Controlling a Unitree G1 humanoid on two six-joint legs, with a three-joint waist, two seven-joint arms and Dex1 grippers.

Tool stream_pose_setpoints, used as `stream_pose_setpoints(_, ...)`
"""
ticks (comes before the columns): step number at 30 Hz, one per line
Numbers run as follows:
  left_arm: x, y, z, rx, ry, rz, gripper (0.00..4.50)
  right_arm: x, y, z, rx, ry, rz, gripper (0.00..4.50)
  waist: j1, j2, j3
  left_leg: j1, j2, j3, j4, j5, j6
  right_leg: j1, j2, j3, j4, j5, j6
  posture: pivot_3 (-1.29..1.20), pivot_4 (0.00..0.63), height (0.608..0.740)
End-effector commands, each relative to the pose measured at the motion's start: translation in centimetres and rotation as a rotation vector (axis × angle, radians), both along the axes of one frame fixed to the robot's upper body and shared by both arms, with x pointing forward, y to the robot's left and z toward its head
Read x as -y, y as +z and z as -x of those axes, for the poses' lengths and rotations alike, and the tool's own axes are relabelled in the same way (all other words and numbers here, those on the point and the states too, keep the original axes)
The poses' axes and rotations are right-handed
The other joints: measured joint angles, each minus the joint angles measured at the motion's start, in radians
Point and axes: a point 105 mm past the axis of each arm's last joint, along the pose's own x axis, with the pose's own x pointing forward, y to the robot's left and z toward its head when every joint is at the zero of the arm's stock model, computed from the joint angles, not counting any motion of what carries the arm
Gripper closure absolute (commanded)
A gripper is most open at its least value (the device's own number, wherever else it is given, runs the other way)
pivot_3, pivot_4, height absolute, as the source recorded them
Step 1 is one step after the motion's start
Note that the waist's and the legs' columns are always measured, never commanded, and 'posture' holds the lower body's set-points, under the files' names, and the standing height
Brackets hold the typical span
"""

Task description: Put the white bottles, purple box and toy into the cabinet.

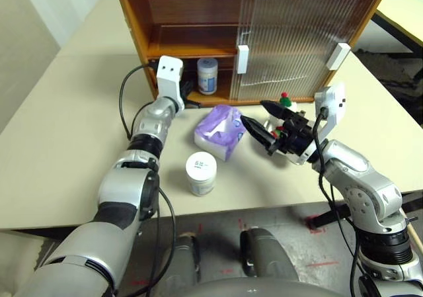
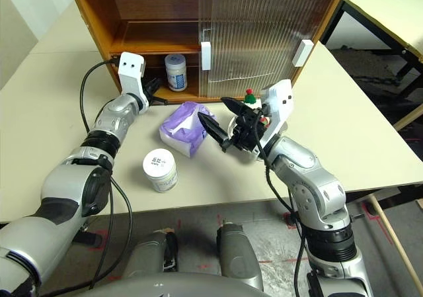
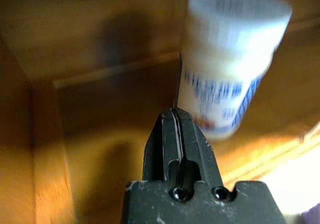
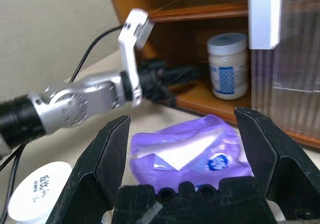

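Note:
One white bottle [image 1: 207, 75] stands upright on the lower shelf of the cabinet [image 1: 134, 20], in its open left half. My left gripper [image 1: 192, 102] is shut and empty at the shelf's front edge, just beside that bottle [image 3: 227, 69]. A second white bottle [image 1: 201, 172] stands on the table near the front edge. The purple box [image 1: 220, 131] lies between the arms. My right gripper [image 1: 254, 112] is open, its jaws spread just right of the box [image 4: 190, 151]. The toy [image 1: 285, 100] sits behind the right gripper, mostly hidden; its red-green hat shows.
The cabinet's ribbed sliding doors [image 1: 297, 39] cover its right half, one white handle at their left edge, one at the right. The beige table [image 1: 59, 131] has bare room to the left. A black cable [image 1: 124, 98] loops beside the left arm. Another table [image 1: 403, 12] stands at the back right.

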Motion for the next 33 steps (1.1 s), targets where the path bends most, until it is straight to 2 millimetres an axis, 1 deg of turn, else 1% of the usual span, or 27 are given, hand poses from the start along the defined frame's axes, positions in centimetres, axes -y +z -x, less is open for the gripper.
stream_pose_setpoints(1, 1.0, -0.7, 0.0, -0.023, -0.010, -0.014, 4.48, 0.1, 0.2, 0.1, 0.015, -0.007, -0.001, 0.00, 0.001, 0.000, -0.003, 0.000, 0.000, 0.000, 0.000, 0.000, 0.000, 0.000, 0.000, 0.000, 0.000, 0.000, 0.000, -0.16, 0.034, 0.740)
stream_pose_setpoints(5, 1.5, -1.1, -0.1, -0.024, 0.000, -0.072, 4.48, 0.3, 0.1, 0.5, 0.007, -0.017, 0.000, 0.00, -0.002, 0.000, -0.005, 0.000, 0.000, 0.000, 0.000, 0.000, 0.000, 0.000, 0.000, 0.000, 0.000, 0.000, 0.000, -0.18, 0.035, 0.740)
stream_pose_setpoints(11, 1.7, -1.3, -0.2, -0.028, 0.039, -0.096, 4.48, 0.5, 0.1, 0.8, 0.008, -0.038, -0.003, 0.00, -0.011, 0.000, -0.006, 0.000, 0.000, 0.000, 0.000, 0.000, 0.000, 0.000, 0.000, 0.000, 0.000, -0.001, 0.001, -0.21, 0.032, 0.740)
stream_pose_setpoints(21, 4.0, -0.4, -0.2, -0.026, -0.069, -0.085, 4.48, 0.7, 0.1, 1.2, 0.006, -0.066, -0.003, 0.00, -0.024, 0.000, -0.010, 0.000, 0.000, 0.000, 0.000, 0.000, 0.000, 0.000, 0.000, 0.000, 0.000, -0.001, 0.001, -0.23, 0.027, 0.740)
stream_pose_setpoints(23, 4.2, -0.3, -0.1, -0.028, -0.082, -0.085, 4.48, 0.7, 0.1, 1.2, 0.005, -0.066, -0.003, 0.00, -0.030, 0.000, -0.010, 0.000, 0.000, 0.000, 0.000, 0.000, 0.000, 0.000, 0.000, 0.000, 0.000, -0.001, 0.001, -0.23, 0.030, 0.740)
stream_pose_setpoints(27, 4.0, -0.8, 0.1, -0.040, -0.105, -0.075, 4.48, 0.6, -0.1, 1.1, 0.002, -0.062, -0.004, 0.00, -0.042, 0.001, -0.012, 0.000, 0.000, 0.000, 0.000, 0.000, 0.000, 0.000, 0.000, 0.000, 0.000, -0.001, 0.002, -0.23, 0.031, 0.740)
stream_pose_setpoints(30, 3.3, -0.9, 0.2, -0.039, -0.106, -0.075, 4.48, 0.5, -0.1, 1.0, 0.001, -0.054, -0.002, 0.00, -0.046, 0.001, -0.012, 0.000, 0.000, 0.000, 0.000, 0.000, 0.000, 0.000, 0.001, 0.000, 0.000, -0.001, 0.002, -0.21, 0.031, 0.740)
stream_pose_setpoints(33, 2.1, -1.0, 0.3, -0.035, -0.110, -0.079, 4.48, 0.4, -0.2, 0.9, 0.002, -0.049, -0.005, 0.00, -0.048, 0.002, -0.013, 0.000, 0.000, 0.000, 0.000, 0.000, 0.000, 0.000, 0.001, 0.000, 0.000, -0.001, 0.002, -0.20, 0.029, 0.740)
